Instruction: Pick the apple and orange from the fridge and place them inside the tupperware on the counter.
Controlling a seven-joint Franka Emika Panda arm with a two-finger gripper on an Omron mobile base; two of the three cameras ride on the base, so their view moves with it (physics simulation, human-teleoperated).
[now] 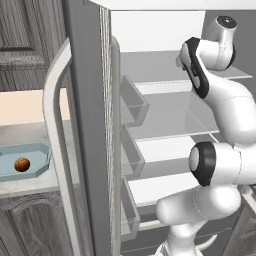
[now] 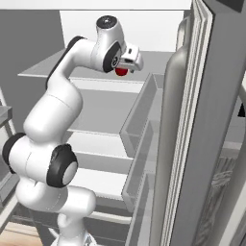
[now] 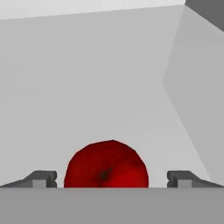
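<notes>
A: Apple (image 3: 106, 165)?
B: Glossy dark red ball, bottom centre of hand view, on a white fridge (image 1: 165, 125) shelf. In right base view it's a red sliver at upper centre.
A: Orange (image 1: 22, 164)?
B: Small brownish-orange ball, lower left of left base view, sitting inside the tupperware (image 1: 37, 150).
A: Tupperware?
B: Shallow light blue tray, slanted walls, lidless, flat on the pale counter (image 1: 22, 186).
A: Fridge?
B: Grey, door open, white inside, pale shelves and door bins.

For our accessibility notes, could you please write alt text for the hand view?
A dark red apple sits on a pale fridge shelf, centred between the open hand's two dark fingertips. Plain white walls lie behind it.
</notes>
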